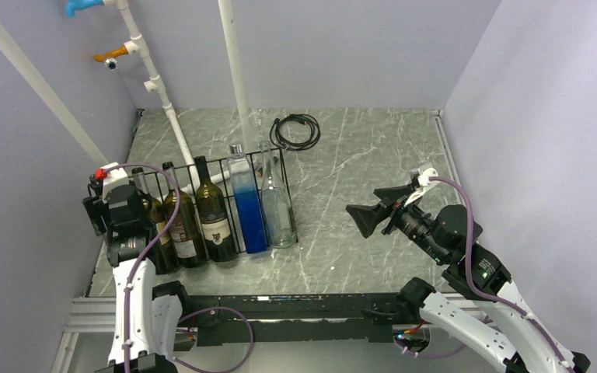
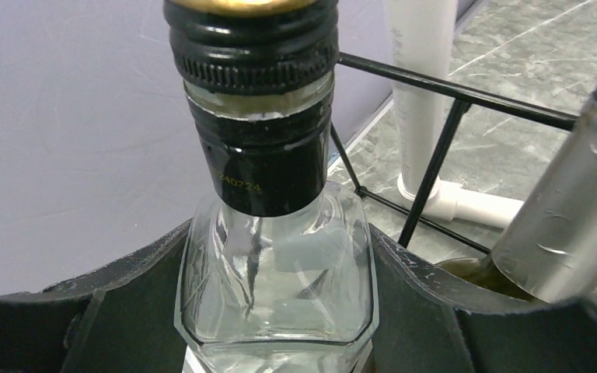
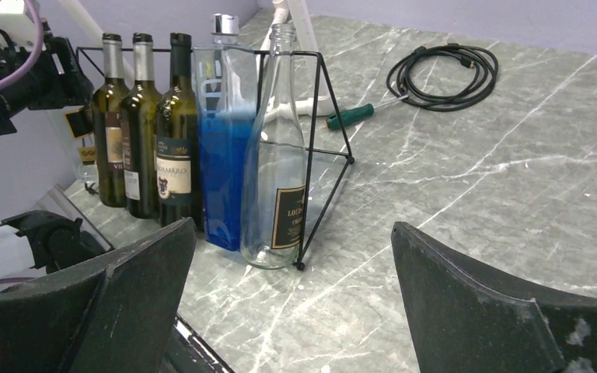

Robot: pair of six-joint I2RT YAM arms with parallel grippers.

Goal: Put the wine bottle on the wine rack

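The wine rack [image 3: 333, 105] is a low black wire frame at the table's left; it also shows in the left wrist view [image 2: 435, 84]. Several bottles stand in it: three dark ones [image 1: 211, 214], a blue one [image 1: 247, 206] and a clear one [image 1: 277, 203]. My left gripper [image 2: 276, 311] is shut on the shoulder of a clear wine bottle [image 2: 272, 264] with a black cap, at the rack's left end beside a silver-necked bottle [image 2: 575, 210]. In the top view the left gripper [image 1: 124, 203] hides this bottle. My right gripper [image 1: 373, 208] is open and empty, to the right of the rack.
White plastic pipes [image 1: 172, 116] rise behind the rack. A coiled black cable [image 1: 295, 130] and a green-handled tool [image 3: 350, 116] lie at the back. The purple wall [image 1: 31, 233] is close on the left. Bare marble table [image 1: 373, 155] lies right of the rack.
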